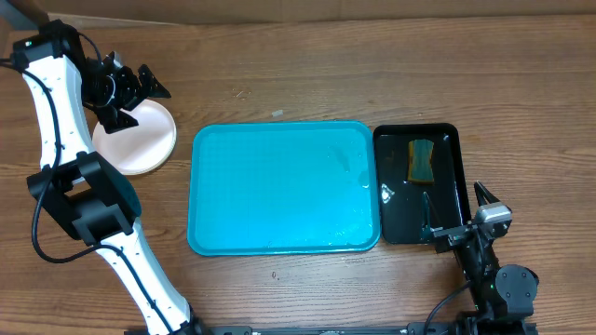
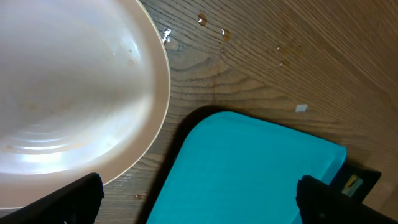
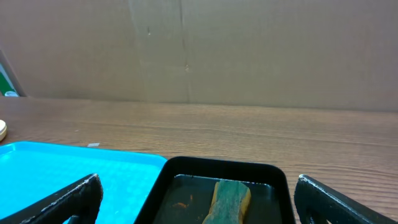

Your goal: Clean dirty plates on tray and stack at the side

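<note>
I see left claw (image 2: 199, 202) spread wide above the plates (image 1: 144, 149), upper left of overhead frame, left of the tray (image 1: 279, 186) at centre. Right claw (image 3: 198, 196) also spread, lower right, by black tray (image 1: 419, 127) holding sponge (image 1: 423, 158).

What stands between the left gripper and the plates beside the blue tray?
Nothing visible does. The left gripper hangs open right over the plates, and its wrist view shows the plate, the wooden table and part of the blue tray. The tray lies off to one side, out of the path.
</note>
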### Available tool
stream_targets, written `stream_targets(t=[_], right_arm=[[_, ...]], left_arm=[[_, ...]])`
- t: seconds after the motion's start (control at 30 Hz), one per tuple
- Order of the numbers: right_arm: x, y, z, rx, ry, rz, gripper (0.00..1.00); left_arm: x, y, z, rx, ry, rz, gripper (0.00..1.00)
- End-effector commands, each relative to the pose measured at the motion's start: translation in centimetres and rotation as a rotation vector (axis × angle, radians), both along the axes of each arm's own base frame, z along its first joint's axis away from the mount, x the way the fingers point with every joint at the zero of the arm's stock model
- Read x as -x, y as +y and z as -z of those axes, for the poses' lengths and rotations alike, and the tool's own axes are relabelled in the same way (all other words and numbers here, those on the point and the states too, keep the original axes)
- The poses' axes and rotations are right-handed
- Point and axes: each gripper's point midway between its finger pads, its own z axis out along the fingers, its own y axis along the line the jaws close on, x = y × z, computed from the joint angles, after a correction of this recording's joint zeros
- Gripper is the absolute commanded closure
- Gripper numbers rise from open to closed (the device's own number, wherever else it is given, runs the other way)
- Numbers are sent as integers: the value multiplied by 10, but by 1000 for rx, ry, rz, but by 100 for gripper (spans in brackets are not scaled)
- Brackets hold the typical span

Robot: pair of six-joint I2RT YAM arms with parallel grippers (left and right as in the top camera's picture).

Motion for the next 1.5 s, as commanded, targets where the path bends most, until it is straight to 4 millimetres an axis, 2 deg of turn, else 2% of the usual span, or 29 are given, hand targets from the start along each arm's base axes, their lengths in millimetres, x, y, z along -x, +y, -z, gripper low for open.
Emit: stream_targets(t=[0.0,0.43,0.6,0.73,0.9,1.03,1.17,1.33,1.47], right_arm=[[0,-2,1,7,-8,11,0],[0,-2,1,7,-8,11,0],[0,-2,1,7,-8,11,0],[0,-2,1,7,-8,11,0],[0,-2,1,7,-8,11,0],[0,-2,1,7,-8,11,0],[0,-2,1,7,-8,11,0],[0,-2,1,7,-8,11,0],[0,-2,1,7,-8,11,0]], left_arm=[[0,-3,-4,7,-19,26,0],[1,-2,-3,-10,-13,28,0],[1,-8,-17,-23,-43,40,0],[3,-21,-63,-60,-141,64,0],[24,-42,-148,-128,-331,92,0],[55,-56,-218,-189,-500,100,0],[92,-67,-274,-243,-648,98,0],[140,-79,-322,-315,-786,97,0],[181,-91,-334,-379,-801,100,0]])
